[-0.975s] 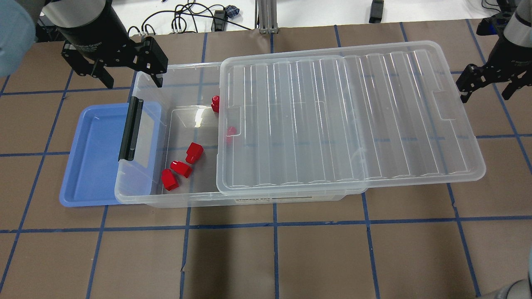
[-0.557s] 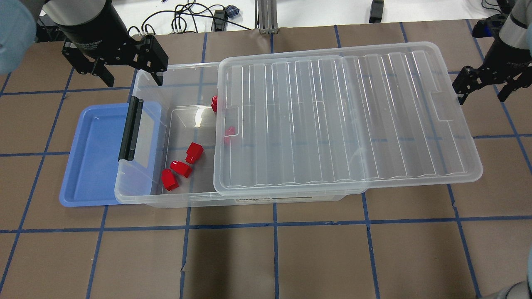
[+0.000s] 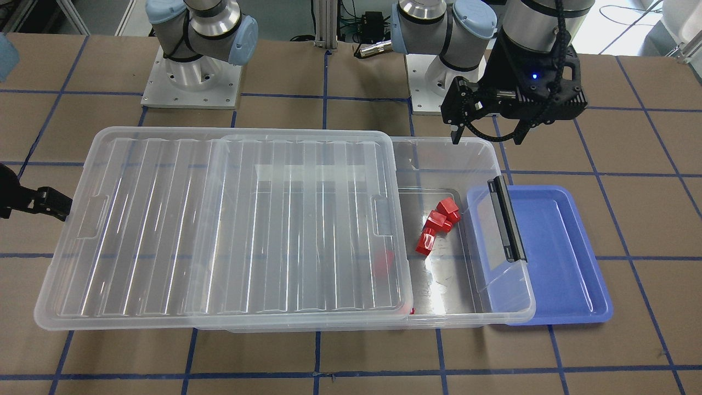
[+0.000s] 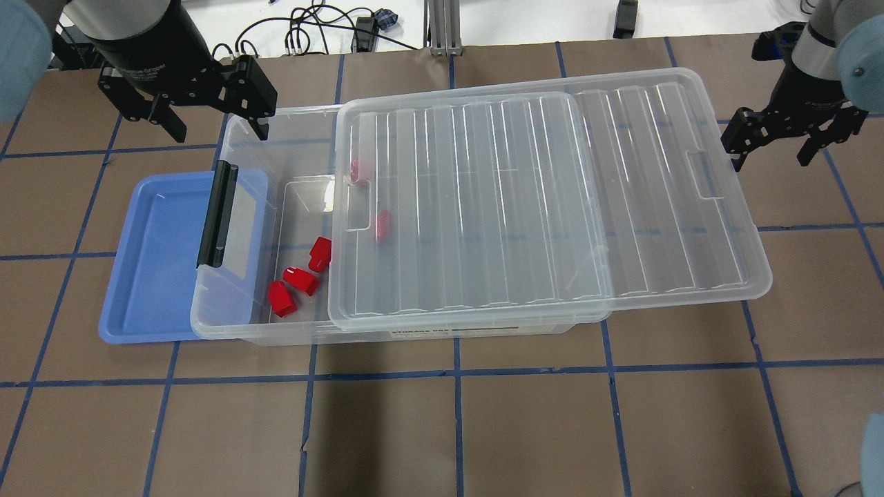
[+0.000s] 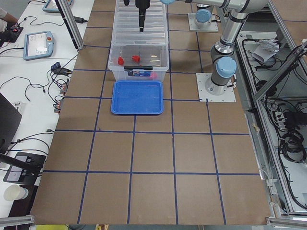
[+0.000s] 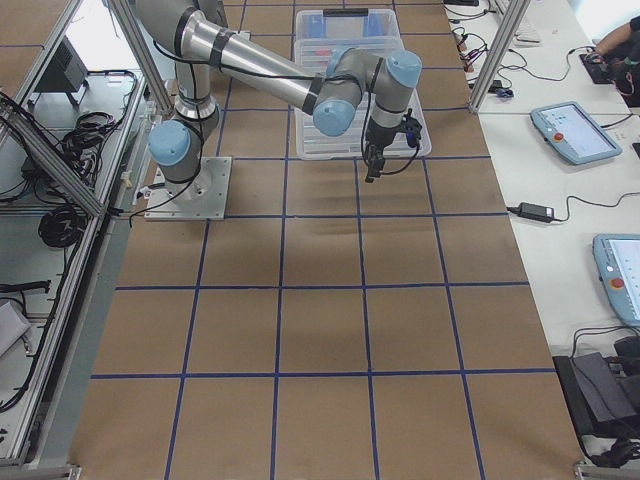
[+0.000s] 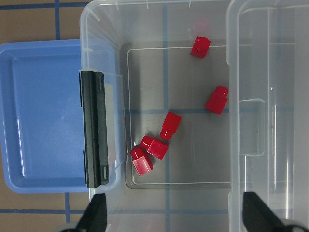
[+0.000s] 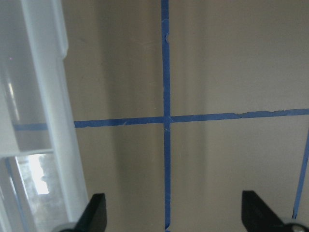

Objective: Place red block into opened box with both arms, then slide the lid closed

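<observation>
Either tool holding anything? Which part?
Nothing is held: the left tool is open above the clear plastic box's rim, the right tool open beside the clear ribbed lid's short end.

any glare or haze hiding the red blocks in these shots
Overhead exterior: white glare on the box floor; the lid washes two of the red blocks pale. Front-facing: similar floor glare, one block hazy under the lid. Left wrist: uncovered blocks sharp.

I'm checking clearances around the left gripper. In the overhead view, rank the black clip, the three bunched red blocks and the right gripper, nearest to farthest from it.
1. Black clip, on the box's end below the left gripper.
2. Red blocks, inside the box.
3. Right gripper, past the lid's other end.
</observation>
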`<action>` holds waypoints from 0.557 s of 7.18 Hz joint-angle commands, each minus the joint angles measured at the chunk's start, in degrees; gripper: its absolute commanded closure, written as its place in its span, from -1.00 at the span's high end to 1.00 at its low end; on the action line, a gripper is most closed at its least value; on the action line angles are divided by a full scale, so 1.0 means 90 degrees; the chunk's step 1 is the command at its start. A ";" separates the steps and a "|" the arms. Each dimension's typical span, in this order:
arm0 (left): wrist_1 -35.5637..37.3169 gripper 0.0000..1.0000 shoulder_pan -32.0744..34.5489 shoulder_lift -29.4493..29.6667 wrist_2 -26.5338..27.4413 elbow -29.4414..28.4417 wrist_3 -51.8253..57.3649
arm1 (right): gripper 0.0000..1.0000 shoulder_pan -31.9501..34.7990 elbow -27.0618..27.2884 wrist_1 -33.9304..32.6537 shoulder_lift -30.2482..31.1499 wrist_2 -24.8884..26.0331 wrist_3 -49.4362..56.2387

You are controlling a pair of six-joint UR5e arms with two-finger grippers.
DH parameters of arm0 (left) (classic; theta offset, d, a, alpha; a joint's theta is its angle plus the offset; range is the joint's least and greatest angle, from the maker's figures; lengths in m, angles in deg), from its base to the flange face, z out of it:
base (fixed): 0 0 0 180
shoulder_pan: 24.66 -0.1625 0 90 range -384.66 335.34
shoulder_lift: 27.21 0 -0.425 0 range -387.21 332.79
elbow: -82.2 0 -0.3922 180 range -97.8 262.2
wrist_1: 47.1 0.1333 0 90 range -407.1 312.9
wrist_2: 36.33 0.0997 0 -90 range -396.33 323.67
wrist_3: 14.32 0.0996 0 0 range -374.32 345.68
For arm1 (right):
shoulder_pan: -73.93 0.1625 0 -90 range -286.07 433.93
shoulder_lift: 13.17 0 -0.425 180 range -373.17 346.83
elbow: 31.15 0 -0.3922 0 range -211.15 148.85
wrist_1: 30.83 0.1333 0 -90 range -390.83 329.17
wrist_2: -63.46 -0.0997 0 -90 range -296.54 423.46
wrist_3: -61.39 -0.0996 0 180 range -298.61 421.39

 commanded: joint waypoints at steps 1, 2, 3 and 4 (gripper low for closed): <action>0.0000 1.00 0.0000 -0.0005 -0.0008 -0.0011 0.0004 | 1.00 0.0414 0.0000 -0.0022 -0.0007 -0.0014 -0.0665; 0.0000 1.00 0.0000 -0.0014 -0.0008 -0.0011 0.0004 | 1.00 0.0686 0.0000 -0.0022 -0.0007 -0.0015 -0.1045; 0.0010 1.00 0.0000 0.0015 -0.0008 0.0057 -0.0006 | 1.00 0.0969 0.0000 -0.0032 -0.0036 -0.0015 -0.1464; 0.0010 1.00 0.0000 -0.0004 -0.0018 0.0038 0.0003 | 1.00 0.1214 0.0000 -0.0041 -0.0055 -0.0024 -0.1759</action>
